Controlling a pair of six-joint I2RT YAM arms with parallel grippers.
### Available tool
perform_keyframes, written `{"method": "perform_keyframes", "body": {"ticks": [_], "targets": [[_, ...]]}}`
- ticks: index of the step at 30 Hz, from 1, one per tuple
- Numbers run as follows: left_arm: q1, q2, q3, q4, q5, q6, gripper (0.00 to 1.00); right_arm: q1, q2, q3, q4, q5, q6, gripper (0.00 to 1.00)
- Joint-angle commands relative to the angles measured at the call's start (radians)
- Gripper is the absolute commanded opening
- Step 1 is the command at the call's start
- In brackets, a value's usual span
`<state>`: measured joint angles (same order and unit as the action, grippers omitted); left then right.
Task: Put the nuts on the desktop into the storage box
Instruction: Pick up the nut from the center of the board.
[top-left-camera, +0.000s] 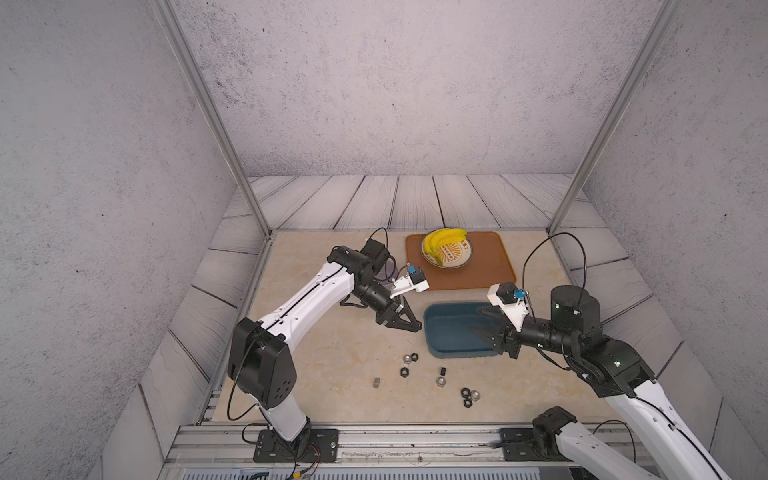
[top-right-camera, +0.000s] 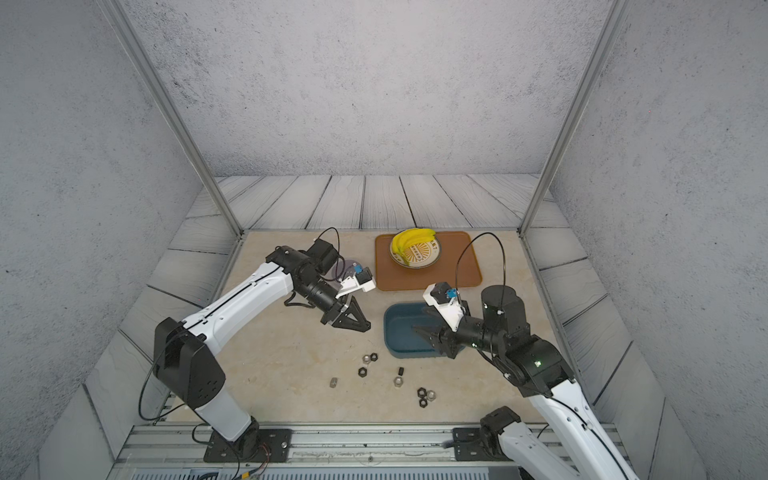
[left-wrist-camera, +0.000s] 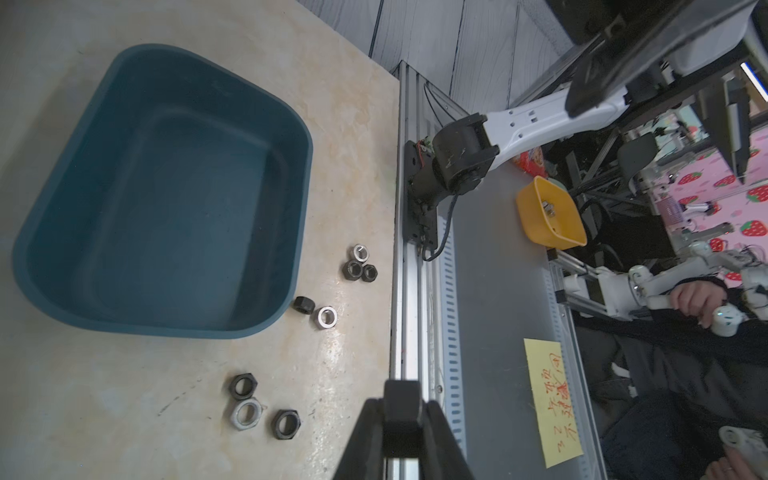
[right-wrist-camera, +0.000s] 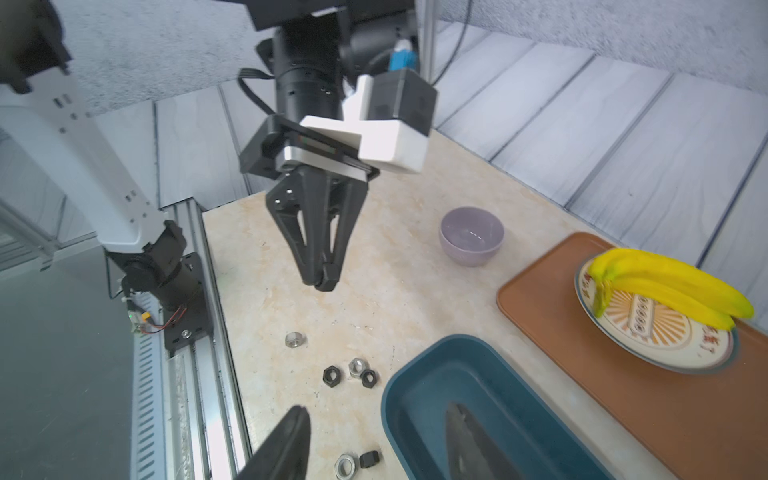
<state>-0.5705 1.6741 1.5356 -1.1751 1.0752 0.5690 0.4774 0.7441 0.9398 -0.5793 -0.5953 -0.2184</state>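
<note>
A: Where are the nuts (top-left-camera: 440, 381)?

B: Nine that I can count, black and silver, lie scattered on the cream desk (top-left-camera: 332, 353). All are just on the near side of the teal storage box (top-left-camera: 444, 336), which sits right of centre. In the left wrist view the box looks empty, so I judge the sorting has barely begun.

A: What are the arms doing?

B: The right tool (top-left-camera: 474, 319) hangs over the box, jaws spread wide with nothing between them. That stance suits dropping a nut straight in, or setting off for one; I cannot say which.

A: And the left?

B: The left tool (right-wrist-camera: 320, 284) hovers above the desk beside the box's left edge, pinched narrow. Whether a nut sits in its tips I cannot tell. That close to the rim, any carry would be short.

A: Anything in the way?

B: No. A lilac bowl (right-wrist-camera: 471, 237) and a brown tray (top-left-camera: 490, 270) with bananas (top-left-camera: 446, 241) stand at the far side, well apart from the nuts.
</note>
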Motion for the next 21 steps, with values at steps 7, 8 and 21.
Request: {"method": "perform_keyframes", "body": {"ticks": [7,8,21], "targets": [[0.018,-0.037,-0.034,-0.01,0.118,-0.102,0.08,0.145,0.024,-0.093,0.205,0.058,-0.224,0.63],[0.018,-0.041,-0.044,0.007,0.124,-0.114,0.08,0.165,0.029,-0.101,0.225,0.073,-0.238,0.63],[0.019,-0.047,-0.069,0.051,0.167,-0.158,0.08,0.393,0.191,-0.099,0.402,0.328,-0.333,0.65]]}}
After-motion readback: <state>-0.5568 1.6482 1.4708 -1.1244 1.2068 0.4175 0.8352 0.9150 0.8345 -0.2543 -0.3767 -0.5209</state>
